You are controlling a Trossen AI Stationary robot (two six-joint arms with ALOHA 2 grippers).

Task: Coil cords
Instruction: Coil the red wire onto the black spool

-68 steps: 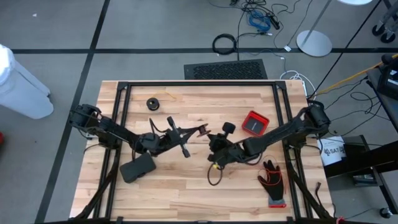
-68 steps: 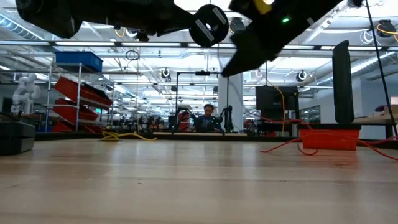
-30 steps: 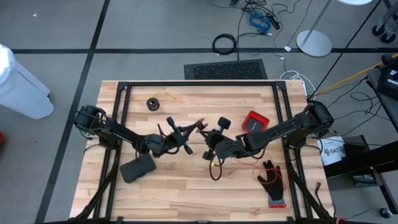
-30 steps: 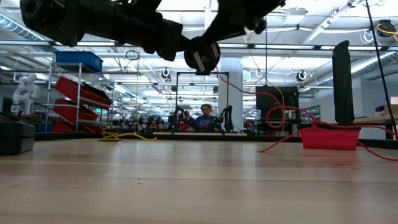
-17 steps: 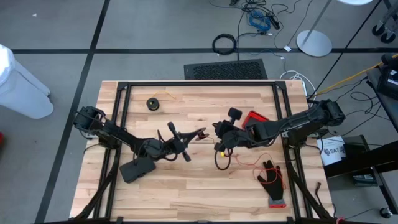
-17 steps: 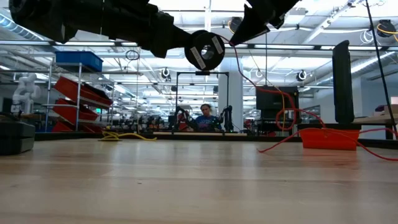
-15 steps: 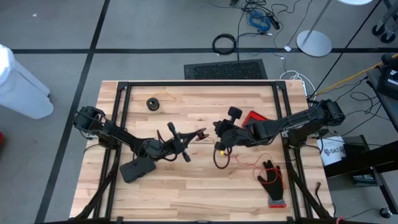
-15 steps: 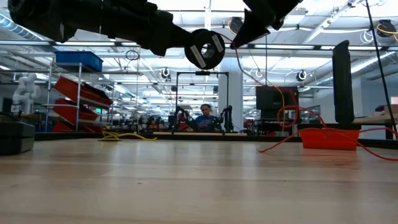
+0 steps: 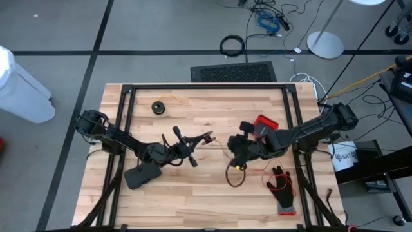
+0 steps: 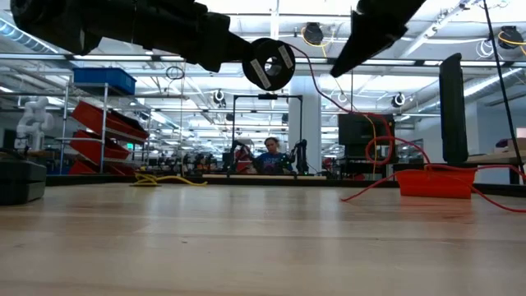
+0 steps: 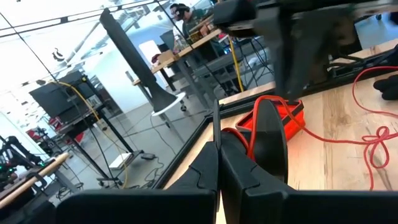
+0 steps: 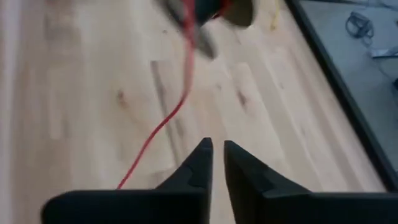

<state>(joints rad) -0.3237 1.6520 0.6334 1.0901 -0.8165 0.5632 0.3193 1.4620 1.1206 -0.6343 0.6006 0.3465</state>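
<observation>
Since half a second ago, the right tool (image 9: 235, 149) has drawn back toward the worktop's (image 9: 193, 200) right edge and now shows a narrow slit between its fingers, gripping nothing as far as the blurred wrist view tells. At mid-worktop the left tool (image 9: 207, 136), pressed together, carries a small black spool (image 10: 269, 63) aloft, its round face turned toward the front edge. From it the red cord (image 10: 371, 123) runs roughly toward the right edge, looping near the red tray (image 9: 264, 125). Shelving and a seated person (image 10: 269, 153) fill the room behind.
</observation>
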